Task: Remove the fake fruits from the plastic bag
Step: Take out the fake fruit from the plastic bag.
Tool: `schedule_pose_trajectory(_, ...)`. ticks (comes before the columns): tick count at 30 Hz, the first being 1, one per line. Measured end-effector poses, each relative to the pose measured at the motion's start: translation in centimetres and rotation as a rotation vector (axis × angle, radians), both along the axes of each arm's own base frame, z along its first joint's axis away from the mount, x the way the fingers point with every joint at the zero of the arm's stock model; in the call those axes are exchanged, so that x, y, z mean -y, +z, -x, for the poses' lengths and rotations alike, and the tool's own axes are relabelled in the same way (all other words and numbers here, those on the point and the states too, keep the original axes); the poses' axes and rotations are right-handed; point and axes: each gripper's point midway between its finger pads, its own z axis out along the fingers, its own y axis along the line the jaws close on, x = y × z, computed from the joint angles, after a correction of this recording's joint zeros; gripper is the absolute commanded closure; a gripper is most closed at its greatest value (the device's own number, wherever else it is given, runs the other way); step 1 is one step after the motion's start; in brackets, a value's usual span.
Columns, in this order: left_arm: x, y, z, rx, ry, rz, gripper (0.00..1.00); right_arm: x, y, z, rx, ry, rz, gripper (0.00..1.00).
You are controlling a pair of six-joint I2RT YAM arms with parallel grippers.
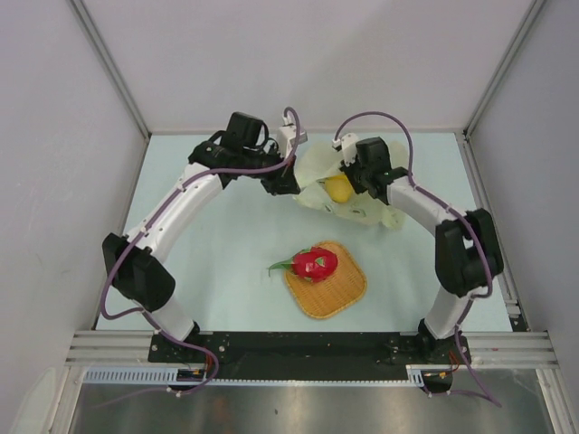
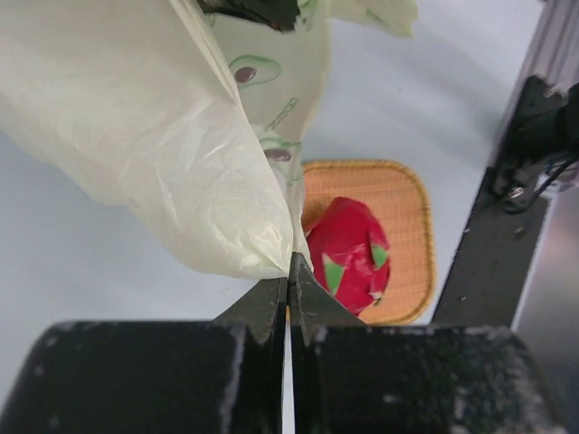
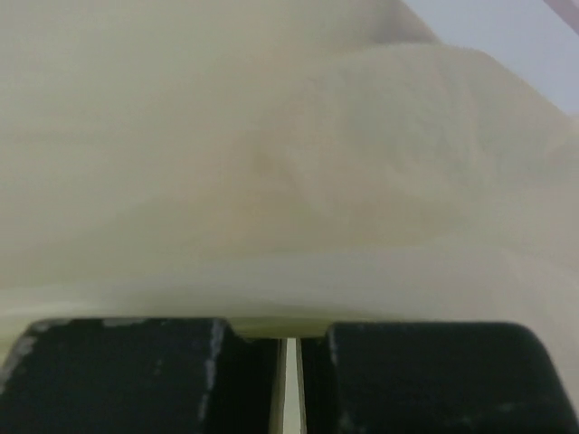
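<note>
The pale cream plastic bag (image 1: 318,170) lies at the back middle of the table. My left gripper (image 1: 282,181) is shut on its left edge, and the left wrist view shows the jaws (image 2: 289,264) closed on a fold of the bag (image 2: 136,117). My right gripper (image 1: 355,177) is at the bag's right side. In the right wrist view the gripper (image 3: 289,336) is closed on thin film, and the bag (image 3: 289,163) fills that view. A yellow lemon (image 1: 337,188) shows at the bag between the grippers. The red dragon fruit (image 1: 315,264) (image 2: 348,253) lies on the orange woven mat. Banana and grapes are hidden.
The orange woven mat (image 1: 336,291) (image 2: 409,203) lies in front of the bag, near the table's middle. Grey walls enclose the table on three sides. The right arm's base post (image 2: 507,208) stands beside the mat.
</note>
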Motion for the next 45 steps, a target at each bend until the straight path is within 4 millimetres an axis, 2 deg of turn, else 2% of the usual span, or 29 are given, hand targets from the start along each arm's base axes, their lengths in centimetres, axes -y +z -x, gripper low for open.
schedule_pose_trajectory(3, -0.6, -1.4, -0.4, 0.031, 0.003, -0.053, 1.0, 1.4, -2.5, -2.6, -0.002, -0.063, 0.04, 0.92)
schedule_pose_trajectory(6, -1.3, -3.2, -0.5, 0.027, 0.009, -0.108, 1.0, 1.5, -3.8, -4.1, -0.004, -0.072, 0.059, 0.92)
schedule_pose_trajectory(14, -1.2, -5.3, -1.3, 0.008, 0.019, -0.166, 1.0, 0.8, -4.1, -7.0, 0.003, -0.039, 0.014, 0.84)
schedule_pose_trajectory(19, -0.3, -3.4, -2.8, 0.053, 0.023, -0.132, 1.0, 2.9, -4.0, -7.7, 0.034, -0.1, 0.103, 0.87)
schedule_pose_trajectory(23, 0.8, -1.0, -3.2, 0.079, 0.022, -0.056, 1.0, 3.7, -3.2, -6.8, 0.074, -0.109, 0.19, 0.73)
schedule_pose_trajectory(26, 1.7, -0.1, -3.0, 0.076, 0.001, 0.0, 1.0, 2.8, -1.9, -5.4, 0.061, -0.02, 0.183, 0.69)
schedule_pose_trajectory(29, 2.1, 0.0, -3.0, 0.066, 0.001, 0.026, 1.0, 1.4, -0.6, -4.3, 0.055, 0.081, 0.145, 0.69)
schedule_pose_trajectory(32, 2.3, 0.0, -3.3, 0.067, 0.003, 0.028, 1.0, 0.2, -1.2, -3.1, 0.004, 0.185, 0.088, 0.72)
schedule_pose_trajectory(35, 2.4, -0.2, -3.5, 0.065, 0.004, 0.026, 1.0, 0.2, -2.3, -2.4, -0.063, 0.239, 0.071, 0.75)
schedule_pose_trajectory(37, 2.4, -0.2, -3.5, 0.063, 0.004, 0.024, 1.0, 0.2, -2.8, -3.0, -0.094, 0.24, 0.072, 0.75)
schedule_pose_trajectory(40, 2.3, -0.3, -3.5, 0.064, 0.002, 0.023, 1.0, 0.2, -3.4, -5.0, -0.097, 0.229, 0.07, 0.74)
schedule_pose_trajectory(45, 2.3, -0.5, -3.4, 0.044, -0.001, 0.016, 0.97, 0.8, -5.0, -6.3, -0.118, 0.245, 0.1, 0.66)
